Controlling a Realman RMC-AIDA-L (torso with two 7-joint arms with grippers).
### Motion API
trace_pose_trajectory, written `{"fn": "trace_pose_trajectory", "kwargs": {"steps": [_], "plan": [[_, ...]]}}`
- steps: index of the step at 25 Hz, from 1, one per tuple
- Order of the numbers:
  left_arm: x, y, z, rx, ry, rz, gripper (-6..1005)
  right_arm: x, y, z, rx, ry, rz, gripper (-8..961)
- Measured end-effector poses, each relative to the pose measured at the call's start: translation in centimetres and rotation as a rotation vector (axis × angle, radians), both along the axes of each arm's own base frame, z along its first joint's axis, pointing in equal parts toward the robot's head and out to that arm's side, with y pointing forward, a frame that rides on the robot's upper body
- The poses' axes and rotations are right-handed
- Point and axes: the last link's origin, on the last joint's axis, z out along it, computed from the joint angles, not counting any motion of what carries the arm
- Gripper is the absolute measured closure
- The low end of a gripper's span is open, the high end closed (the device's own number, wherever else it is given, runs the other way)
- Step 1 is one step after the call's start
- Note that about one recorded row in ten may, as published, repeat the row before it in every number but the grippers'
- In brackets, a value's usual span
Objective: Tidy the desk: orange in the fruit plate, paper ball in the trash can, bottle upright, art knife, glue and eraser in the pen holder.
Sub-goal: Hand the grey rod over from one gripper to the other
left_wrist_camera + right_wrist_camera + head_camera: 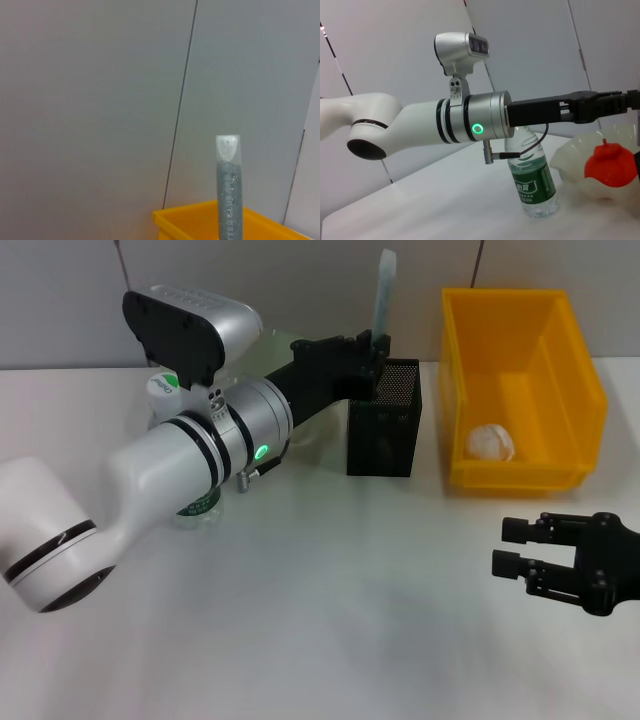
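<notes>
My left gripper (374, 346) is shut on a long grey-green glue tube (384, 288) and holds it upright over the black mesh pen holder (385, 425). The tube's lower end is hidden behind the fingers. The tube also shows in the left wrist view (228, 185). A white paper ball (490, 443) lies in the yellow bin (575, 380). The water bottle (532, 185) stands upright beside the white fruit plate (575, 155), which holds the orange (611, 166). My right gripper (508, 546) is open and empty, low at the front right.
My left arm (200, 455) stretches across the table's left half and hides most of the bottle (197, 505) and the plate in the head view. The yellow bin's rim (200, 219) shows in the left wrist view. No art knife or eraser shows.
</notes>
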Motion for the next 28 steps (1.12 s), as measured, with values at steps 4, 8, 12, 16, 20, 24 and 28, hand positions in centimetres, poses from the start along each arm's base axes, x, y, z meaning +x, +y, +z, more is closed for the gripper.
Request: {"fn": "trace_pose_trajectory", "kwargs": {"steps": [4, 8, 12, 16, 20, 24, 28], "plan": [[-0.1, -0.1, 0.0, -0.002, -0.002, 0.0, 832, 0.0, 0.0, -0.2, -0.006, 0.006, -0.004, 449], [0.0, -0.8, 0.2, -0.005, -0.039, -0.039, 831, 0.1, 0.0, -0.1, -0.002, 0.006, -0.006, 449], [-1.3, -3.2, 1.4, -0.005, -0.132, -0.113, 829, 0.0, 0.2, 0.2, 0.005, 0.0, 0.0, 449], [-1.8, -3.8, 1.8, -0.009, -0.149, -0.128, 827, -0.6, 0.7, 0.2, 0.003, 0.001, 0.017, 450], [-5.0, -7.6, 5.9, -0.122, -0.193, -0.244, 826, -1.5, 1.4, 0.0, -0.007, 0.006, 0.046, 450], [-7.5, -9.5, 8.8, -0.191, -0.19, -0.3, 824, -2.7, 2.0, 0.1, -0.035, 0.023, 0.08, 450], [-9.1, -11.1, 9.5, -0.247, -0.148, -0.334, 823, -3.6, 2.4, 0.1, -0.05, 0.03, 0.111, 450]]}}
